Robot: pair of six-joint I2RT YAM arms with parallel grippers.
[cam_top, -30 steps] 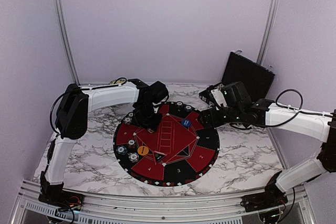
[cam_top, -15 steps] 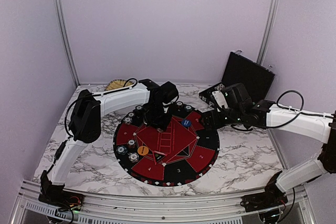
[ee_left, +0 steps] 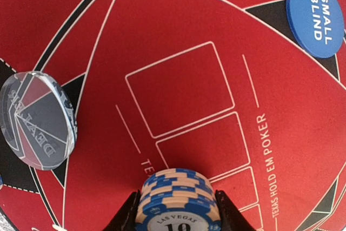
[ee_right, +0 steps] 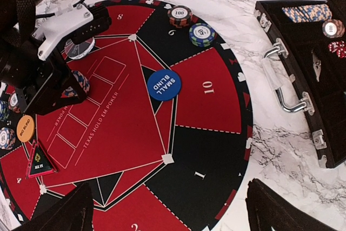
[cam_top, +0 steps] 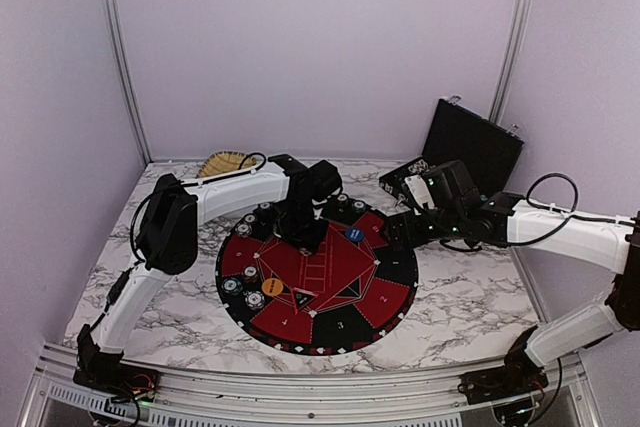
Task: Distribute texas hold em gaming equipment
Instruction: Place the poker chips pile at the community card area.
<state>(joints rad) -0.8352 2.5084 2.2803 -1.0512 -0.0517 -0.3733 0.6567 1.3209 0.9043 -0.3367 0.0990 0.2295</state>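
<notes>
Left wrist view showed the left gripper (ee_left: 178,217) clamped around an upright chip stack (ee_left: 177,193) over the mat's (ee_left: 178,20) red centre; the right gripper (ee_right: 173,209) gaped empty nearby.

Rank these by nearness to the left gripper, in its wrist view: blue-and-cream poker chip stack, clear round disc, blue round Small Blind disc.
1. Blue-and-cream poker chip stack: inside the left gripper.
2. Clear round disc: left.
3. Blue round Small Blind disc: upper right.

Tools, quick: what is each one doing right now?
Left tool: closed on a stack of poker chips.
Right tool: open, empty.
</notes>
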